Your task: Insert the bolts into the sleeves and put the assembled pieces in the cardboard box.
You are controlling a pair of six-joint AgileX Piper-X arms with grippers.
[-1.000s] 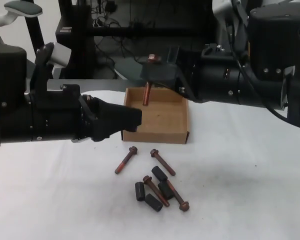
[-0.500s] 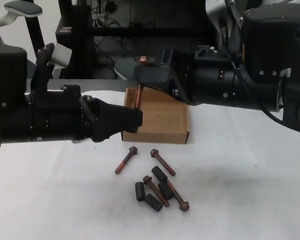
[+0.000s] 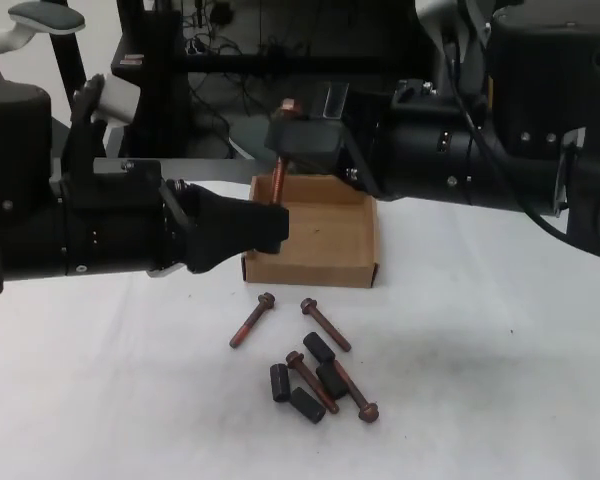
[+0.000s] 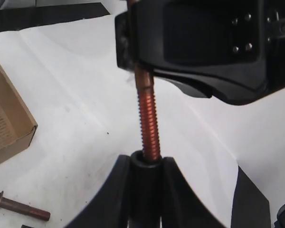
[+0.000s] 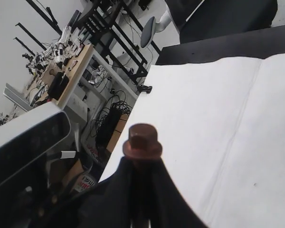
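Observation:
My right gripper [image 3: 292, 140] is shut on a copper bolt [image 3: 278, 180], which hangs upright with its head [image 5: 142, 140] on top, above the near left corner of the cardboard box [image 3: 325, 235]. Directly below it, my left gripper [image 3: 272, 226] is shut on a black sleeve [image 4: 146, 190]. In the left wrist view the bolt's threaded end [image 4: 148, 128] enters the sleeve's top opening, with the right gripper [image 4: 133, 57] just above. The right gripper [image 5: 141, 166] clamps the shaft under the head.
Several loose bolts [image 3: 251, 320] and black sleeves [image 3: 279, 382] lie in a cluster on the white cloth in front of the box. One loose bolt [image 4: 19, 207] lies near the box corner [image 4: 12, 128]. Bare cloth spreads to the right and left of the cluster.
The right gripper has carried the bolt leftward, from over the box to above the left gripper, where its tip now meets the sleeve. The left gripper has risen slightly.

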